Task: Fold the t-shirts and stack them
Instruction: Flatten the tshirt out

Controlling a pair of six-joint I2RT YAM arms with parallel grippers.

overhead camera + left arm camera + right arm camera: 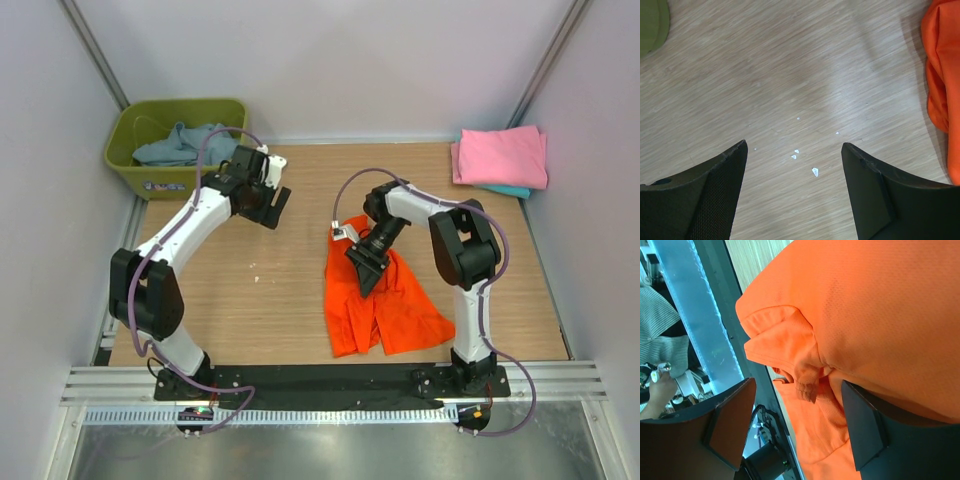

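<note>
On the wooden table [280,300], right of centre and toward the near edge, the orange t-shirt [385,300] lay crumpled and only partly spread. The right gripper [368,270] was directly over its upper left part, pointing down. In the right wrist view its jaws stood wide apart, a bunched fold of orange cloth between them and not pinched. Whether the fingertips touched the fabric could not be told.

The left gripper [795,145] hung over bare table at the far left, near the olive-green tub [125,130]. Its jaws were spread wide and held nothing. A few small white specks [815,171] lay on the wood below it.

A dusty blue-grey t-shirt [185,145] sat loose inside the tub. At the far right corner a folded pink t-shirt [500,155] rested on a teal t-shirt [510,190], of which only an edge showed.
</note>
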